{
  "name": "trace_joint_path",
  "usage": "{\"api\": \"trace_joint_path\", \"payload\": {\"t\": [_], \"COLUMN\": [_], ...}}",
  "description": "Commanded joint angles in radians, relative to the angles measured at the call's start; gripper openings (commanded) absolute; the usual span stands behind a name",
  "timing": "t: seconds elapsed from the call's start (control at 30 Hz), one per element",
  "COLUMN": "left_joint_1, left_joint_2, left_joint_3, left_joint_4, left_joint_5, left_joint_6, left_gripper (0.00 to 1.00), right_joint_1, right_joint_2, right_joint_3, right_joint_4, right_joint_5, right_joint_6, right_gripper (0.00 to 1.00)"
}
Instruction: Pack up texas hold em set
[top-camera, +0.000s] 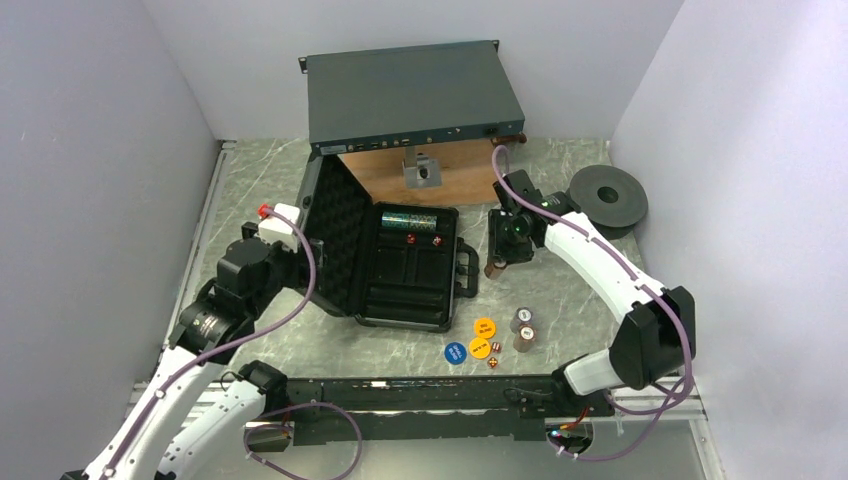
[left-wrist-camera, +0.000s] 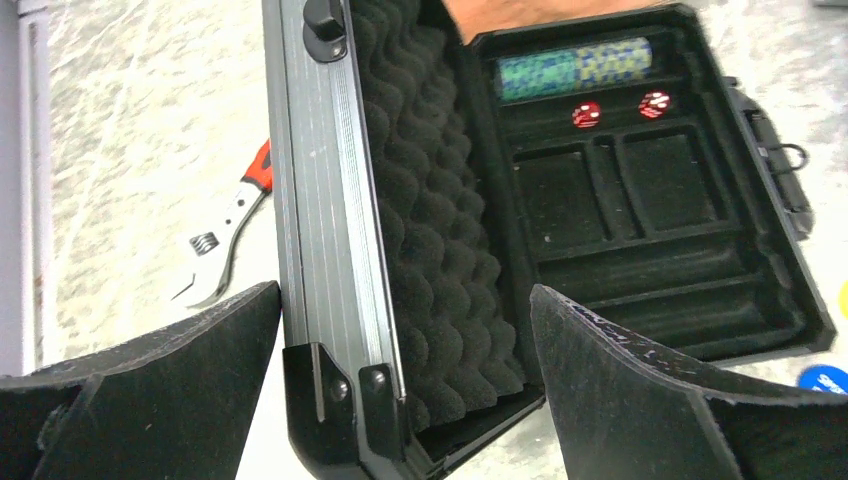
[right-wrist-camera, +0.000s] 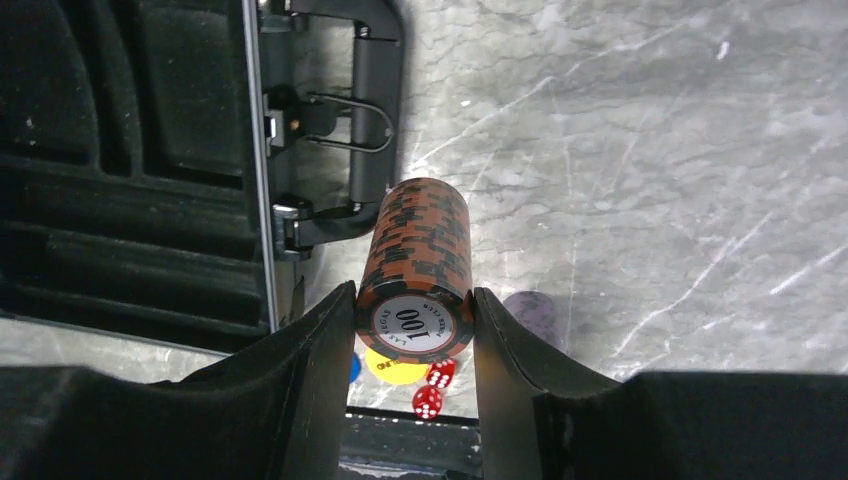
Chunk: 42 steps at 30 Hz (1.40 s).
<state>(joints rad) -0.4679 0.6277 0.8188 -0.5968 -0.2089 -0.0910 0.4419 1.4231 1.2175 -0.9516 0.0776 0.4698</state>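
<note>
Left gripper (left-wrist-camera: 405, 292): fingers spread wide, holding nothing, straddling the raised foam lid of the case (top-camera: 400, 270), open at table centre. Wrench (left-wrist-camera: 225, 240) flat beside the lid, plain from the left wrist, hard to pick out from above. In the case's far slot: chip roll (left-wrist-camera: 575, 68) lying crosswise, two dice (left-wrist-camera: 587, 114) just below. Right of the case handle: right gripper (right-wrist-camera: 413, 300) clamped on brown chip stack (right-wrist-camera: 420, 260), long axis running away from the lens, "100" face readable there only. Purple stack (right-wrist-camera: 530, 310) half hidden behind a finger.
</note>
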Motion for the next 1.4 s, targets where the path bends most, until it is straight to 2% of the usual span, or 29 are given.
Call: {"api": "trace_joint_path", "payload": {"t": [0.0, 0.2, 0.3, 0.47, 0.57, 0.73, 0.9, 1.17, 1.37], "left_joint_1": [-0.014, -0.013, -0.014, -0.014, -0.014, -0.014, -0.022, -0.18, -0.321], "left_joint_2": [-0.039, -0.063, -0.025, 0.015, -0.014, -0.049, 0.036, 0.228, 0.449], "left_joint_3": [-0.024, 0.067, 0.161, 0.257, 0.303, 0.323, 0.268, 0.235, 0.314], "left_joint_4": [0.085, 0.001, -0.101, -0.212, -0.241, -0.214, -0.105, 0.15, 0.171], "left_joint_5": [0.194, -0.049, -0.139, -0.173, -0.063, 0.299, 0.524, 0.683, 0.664], "left_joint_6": [0.014, -0.024, -0.02, 0.018, 0.061, 0.17, 0.191, 0.23, 0.381], "left_gripper": [1.0, 1.0, 1.0, 1.0, 1.0, 0.98, 0.96, 0.95, 0.95], "right_joint_1": [0.001, 0.002, 0.005, 0.005, 0.006, 0.007, 0.018, 0.02, 0.023], "right_joint_2": [-0.024, -0.105, -0.14, -0.182, -0.214, -0.252, -0.284, -0.31, -0.329], "right_joint_3": [0.05, 0.034, 0.011, -0.03, -0.066, -0.117, -0.154, -0.174, -0.208], "right_joint_4": [0.054, 0.185, 0.236, 0.277, 0.308, 0.36, 0.418, 0.44, 0.48], "right_joint_5": [-0.124, -0.272, -0.329, -0.382, -0.422, -0.504, -0.587, -0.731, -0.833], "right_joint_6": [-0.046, -0.022, -0.026, -0.042, -0.031, -0.012, -0.004, -0.032, -0.034], "right_gripper": [0.04, 0.01, 0.01, 0.01, 0.01, 0.01, 0.01, 0.01, 0.01]}}
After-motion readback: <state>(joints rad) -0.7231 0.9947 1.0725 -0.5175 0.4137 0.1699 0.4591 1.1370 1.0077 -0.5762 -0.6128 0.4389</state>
